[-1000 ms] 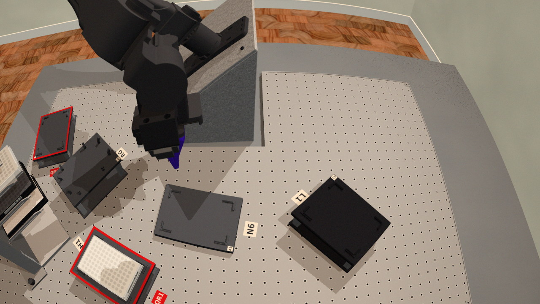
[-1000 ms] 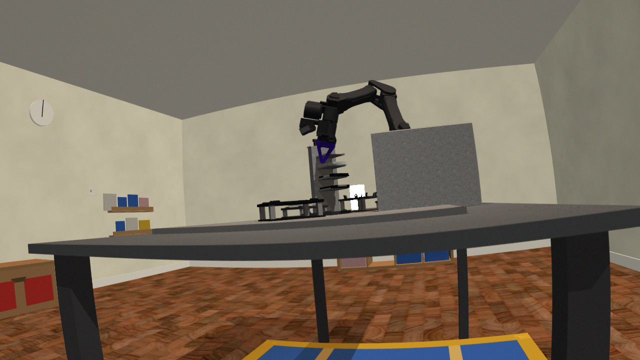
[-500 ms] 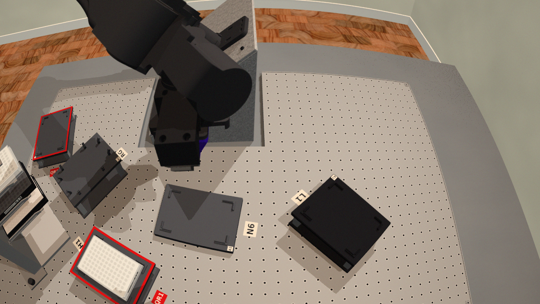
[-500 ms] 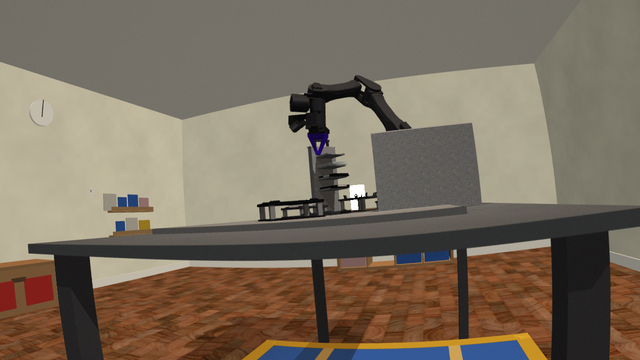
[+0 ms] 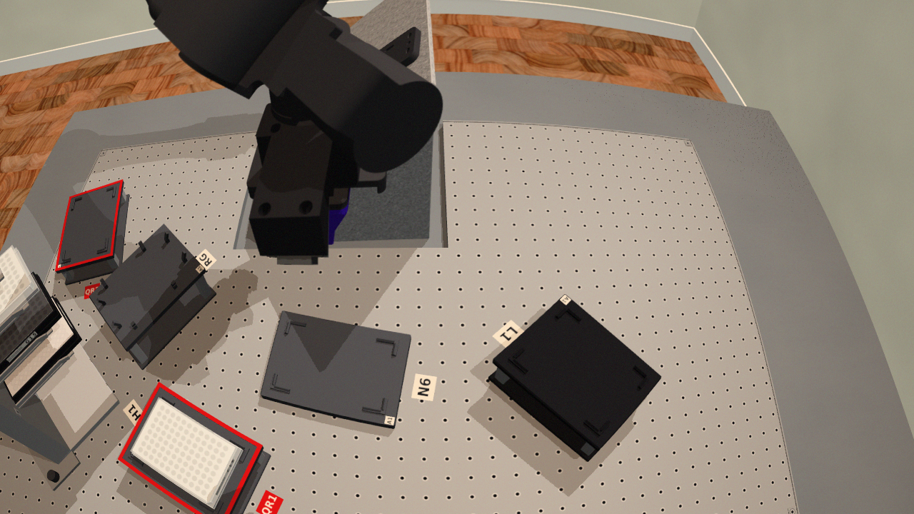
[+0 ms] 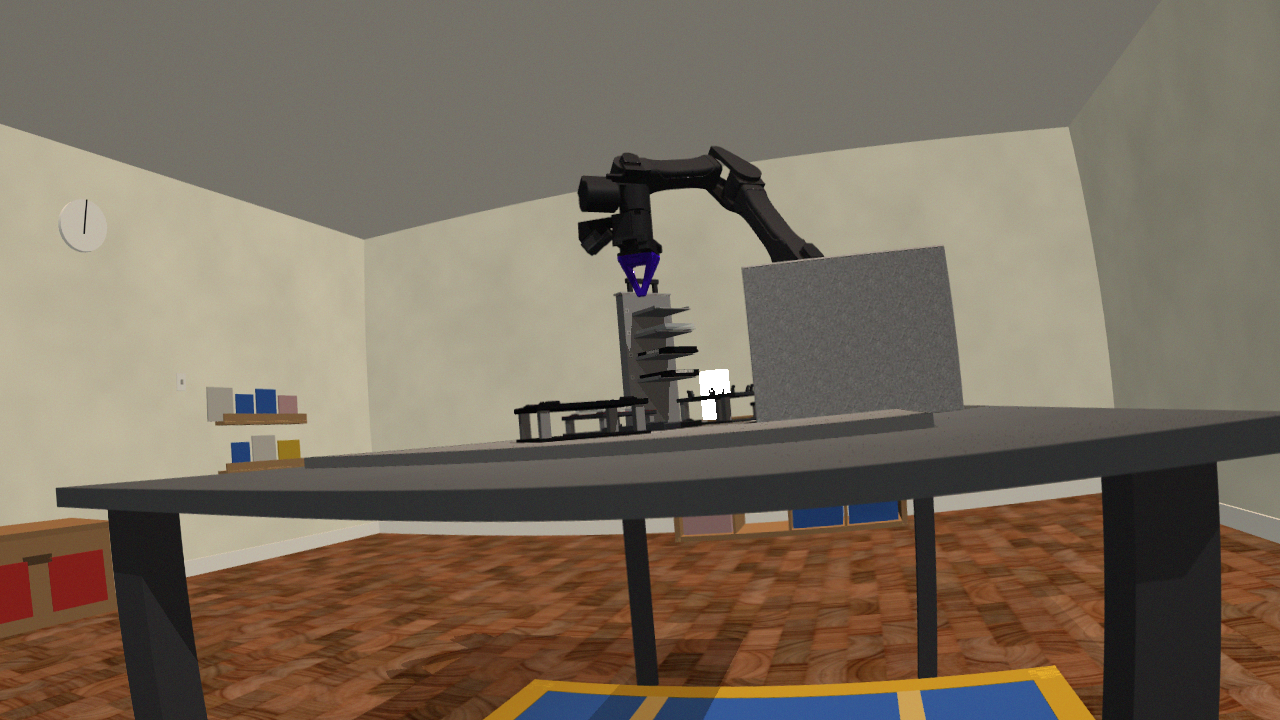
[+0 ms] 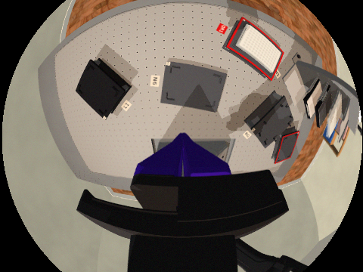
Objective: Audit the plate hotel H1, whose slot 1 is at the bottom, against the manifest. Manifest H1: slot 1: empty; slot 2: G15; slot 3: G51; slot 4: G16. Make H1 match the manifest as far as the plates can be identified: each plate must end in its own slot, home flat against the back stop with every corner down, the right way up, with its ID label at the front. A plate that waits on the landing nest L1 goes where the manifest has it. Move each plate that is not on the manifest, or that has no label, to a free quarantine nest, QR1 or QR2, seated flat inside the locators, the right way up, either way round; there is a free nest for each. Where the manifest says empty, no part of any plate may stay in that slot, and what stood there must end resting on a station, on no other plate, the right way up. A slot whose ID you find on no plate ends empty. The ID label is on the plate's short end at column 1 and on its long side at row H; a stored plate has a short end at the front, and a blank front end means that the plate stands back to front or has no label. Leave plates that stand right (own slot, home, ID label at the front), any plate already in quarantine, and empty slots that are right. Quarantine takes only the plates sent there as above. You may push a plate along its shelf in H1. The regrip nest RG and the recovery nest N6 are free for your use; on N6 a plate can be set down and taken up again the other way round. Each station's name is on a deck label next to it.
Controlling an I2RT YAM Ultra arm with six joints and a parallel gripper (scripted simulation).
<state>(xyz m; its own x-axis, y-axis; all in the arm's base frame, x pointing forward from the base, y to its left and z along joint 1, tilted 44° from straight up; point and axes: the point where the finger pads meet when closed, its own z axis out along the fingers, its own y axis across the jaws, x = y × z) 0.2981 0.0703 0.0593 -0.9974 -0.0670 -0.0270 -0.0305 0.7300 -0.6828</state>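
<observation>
My gripper (image 5: 335,230) (image 6: 639,288) (image 7: 182,137) is shut with nothing between its blue fingers. It hangs high over the deck beside the grey pedestal, pointing down. The plate hotel H1 (image 5: 28,409) (image 6: 633,349) (image 7: 328,106) stands at the left edge. Its upper shelves hold a white plate (image 5: 12,281), a dark plate (image 5: 25,325) and a tan plate (image 5: 39,355); the lowest shelf (image 5: 76,390) looks bare. Their labels are too small to read. A white well plate (image 5: 185,450) (image 7: 259,45) lies flat in the red-framed nest QR1 (image 5: 209,415).
QR2 (image 5: 118,217), RG (image 5: 150,290), N6 (image 5: 335,364) and L1 (image 5: 575,370) are all empty nests. The grey arm pedestal (image 5: 395,191) (image 6: 850,331) stands at the back of the perforated deck.
</observation>
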